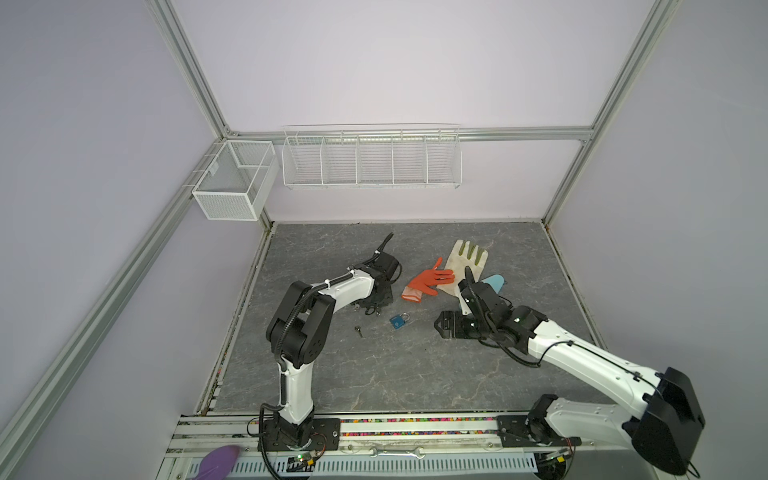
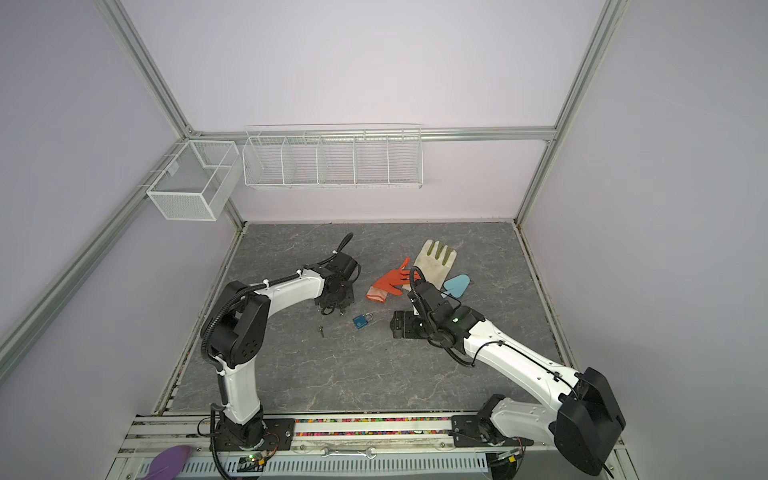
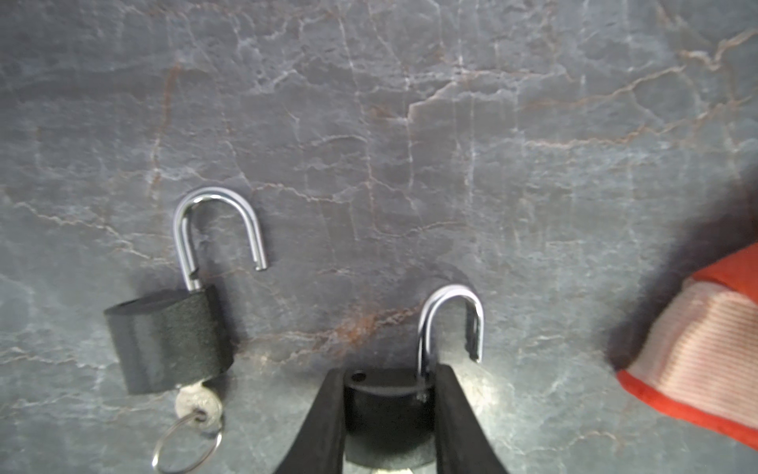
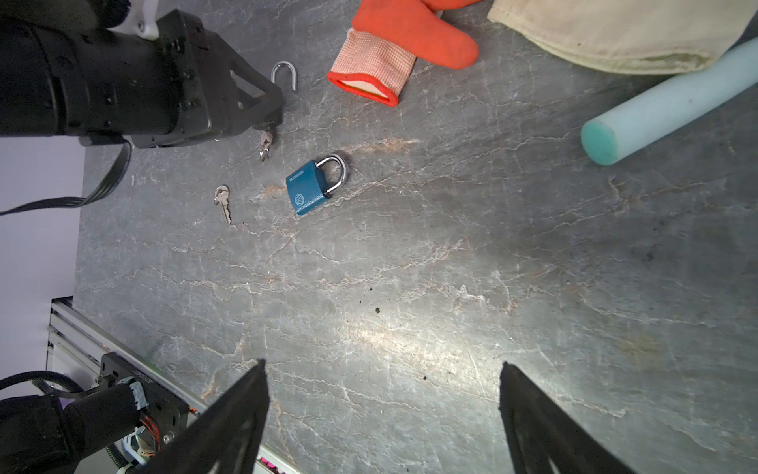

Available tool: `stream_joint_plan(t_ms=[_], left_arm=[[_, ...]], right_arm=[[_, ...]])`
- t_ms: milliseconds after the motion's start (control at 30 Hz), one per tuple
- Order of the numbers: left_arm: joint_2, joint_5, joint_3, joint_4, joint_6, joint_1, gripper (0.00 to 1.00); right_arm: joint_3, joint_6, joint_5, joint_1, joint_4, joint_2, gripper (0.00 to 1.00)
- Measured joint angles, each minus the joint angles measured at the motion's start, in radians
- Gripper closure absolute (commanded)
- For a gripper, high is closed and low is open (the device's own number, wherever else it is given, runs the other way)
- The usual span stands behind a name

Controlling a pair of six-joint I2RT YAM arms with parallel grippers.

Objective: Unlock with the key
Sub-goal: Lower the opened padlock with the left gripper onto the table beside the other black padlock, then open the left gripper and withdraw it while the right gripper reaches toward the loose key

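- Clearly the left pincer (image 3: 389, 371) is clamped on a black padlock (image 3: 387, 406) whose shackle (image 3: 451, 292) stands sprung open; it should set this down gently beside the other open padlock (image 3: 168, 336) on the counter (image 3: 369, 123).
- The right pincer (image 4: 382, 362) gapes wide and empty above the counter.
- The blue padlock (image 4: 307, 188) lies shut, a loose key (image 4: 222, 204) near it; probably next, that key wants pinching by its head, blade free.

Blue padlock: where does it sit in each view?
Both top views: blue padlock just below centre.
Left wrist: not in it.
Right wrist: beside the loose key.
Shared landmark: orange glove, in all four.
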Motion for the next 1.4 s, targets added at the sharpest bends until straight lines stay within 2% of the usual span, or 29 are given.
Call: stream_joint_plan(t_ms=[100,167,467,633,1067,1200,1400], left_arm=[[0.002,0.000,0.002,-0.006,0.000,0.000,1.00],[0.006,0.001,0.005,-0.008,-0.001,0.000,0.96],[0.016,0.005,0.018,-0.010,-0.011,0.000,0.71],[0.019,0.011,0.024,-0.016,-0.016,0.000,0.61],[0.008,0.024,0.036,-0.048,-0.017,0.000,0.48],[-0.061,0.019,0.030,-0.062,-0.016,0.000,0.48],[-0.299,-0.022,-0.040,-0.066,-0.018,0.001,0.48]], right_arm=[[0.000,0.000,0.000,0.000,0.000,0.000,0.11],[0.002,0.000,0.000,0.000,-0.001,0.000,0.11],[0.002,0.000,0.001,0.000,-0.003,0.000,0.11],[0.002,-0.001,0.003,0.000,-0.014,0.000,0.11],[0.051,-0.017,0.005,0.000,-0.044,0.000,0.11],[0.080,-0.031,-0.001,0.003,-0.055,0.016,0.10],[0.154,-0.036,-0.002,0.049,-0.058,0.085,0.06]])
